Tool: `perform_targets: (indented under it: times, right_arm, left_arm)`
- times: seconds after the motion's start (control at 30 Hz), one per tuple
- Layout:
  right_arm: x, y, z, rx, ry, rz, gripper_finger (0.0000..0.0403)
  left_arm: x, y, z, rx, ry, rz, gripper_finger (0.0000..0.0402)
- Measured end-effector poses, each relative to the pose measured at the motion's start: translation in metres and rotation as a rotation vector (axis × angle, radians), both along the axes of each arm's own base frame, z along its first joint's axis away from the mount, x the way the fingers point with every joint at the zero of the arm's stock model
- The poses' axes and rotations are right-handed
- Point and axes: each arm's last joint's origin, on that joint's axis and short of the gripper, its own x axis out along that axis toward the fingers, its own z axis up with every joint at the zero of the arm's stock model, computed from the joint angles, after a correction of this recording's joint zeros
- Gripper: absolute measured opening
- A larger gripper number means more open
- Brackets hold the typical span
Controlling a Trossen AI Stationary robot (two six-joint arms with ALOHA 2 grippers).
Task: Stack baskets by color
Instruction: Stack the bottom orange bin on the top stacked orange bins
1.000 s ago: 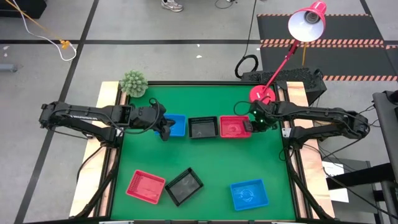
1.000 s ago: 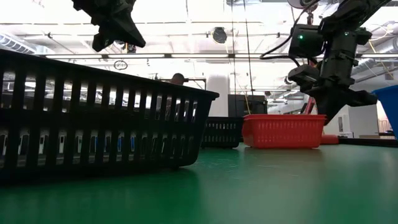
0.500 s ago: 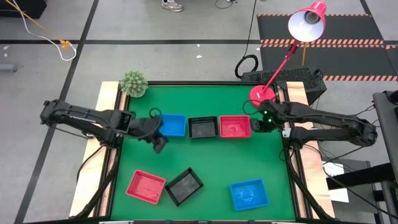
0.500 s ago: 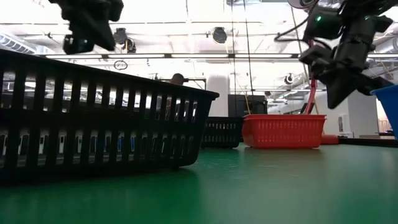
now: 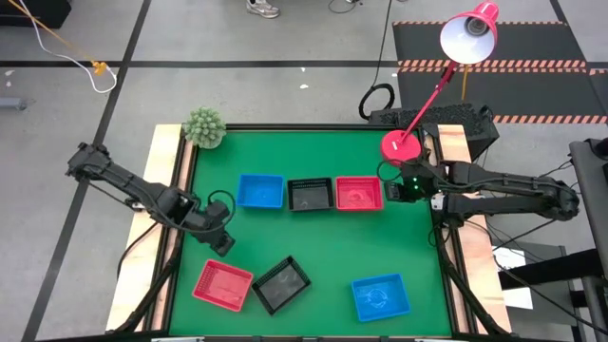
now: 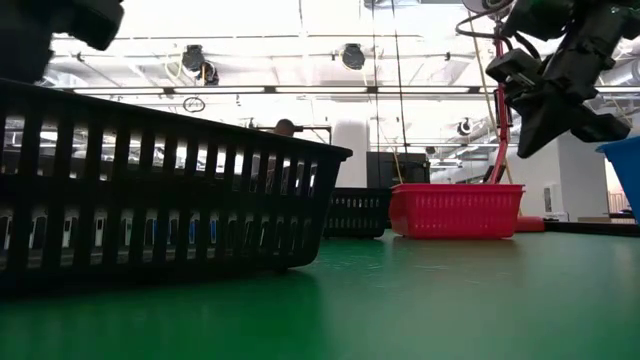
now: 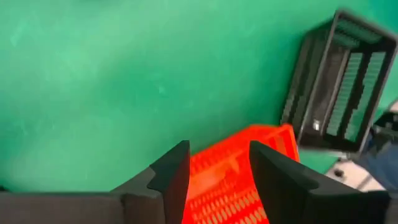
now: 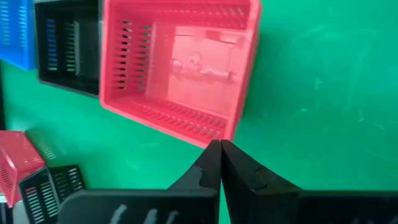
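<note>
1. The green bench (image 5: 313,247) carries two groups of baskets. Along its far side stands a row of three, side by side: a blue basket, a black basket and a red basket. Three loose ones lie along the near side.

2. The left arm has swung away from the blue basket in the row, where it stood a second ago, towards the near left part of the bench. Its left tool (image 5: 221,240) now hangs just above and beside the loose red basket (image 5: 222,285). In the left wrist view its fingers are spread, with that red basket showing between them, and they pinch nothing.

3. The right arm has risen a little beside the red basket in the row. Its right tool (image 5: 399,189) sits just beside that basket, near the round red lamp base (image 5: 400,145), with the fingers pressed together and empty.

4. The loose black basket (image 5: 281,284) lies tilted just beside the red one, and the loose blue basket (image 5: 380,296) lies well apart, near the right corner.

5. I judge that one placement on the row is done and the left arm is lining up to fetch the loose red basket, which belongs on the red one across the bench.
</note>
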Motion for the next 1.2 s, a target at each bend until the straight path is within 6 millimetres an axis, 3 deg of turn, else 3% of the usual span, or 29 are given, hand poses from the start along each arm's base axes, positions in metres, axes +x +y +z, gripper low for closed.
perform_targets:
  times: [0.4, 0.63, 0.83, 1.07, 1.2]
  right_arm:
    - [0.006, 0.011, 0.002, 0.022, -0.045, 0.054, 0.0000]
    - [0.012, 0.041, 0.007, 0.196, -0.105, 0.088, 0.0000]
    - [0.009, 0.066, 0.007, 0.235, -0.099, 0.094, 0.0000]
    - [0.005, 0.077, 0.007, 0.200, -0.109, 0.077, 0.0000]
    - [0.005, 0.078, 0.007, 0.181, -0.116, 0.075, 0.0000]
  left_arm:
    - [-0.017, -0.025, -0.009, -0.055, 0.059, -0.034, 0.0175]
    - [-0.021, -0.034, -0.008, -0.083, 0.052, -0.037, 0.0175]
    - [-0.025, -0.038, -0.008, -0.064, 0.035, 0.010, 0.0175]
    - [-0.035, -0.038, -0.011, -0.041, 0.130, 0.083, 0.0175]
    - [-0.038, -0.041, -0.026, -0.084, 0.168, 0.081, 0.0178]
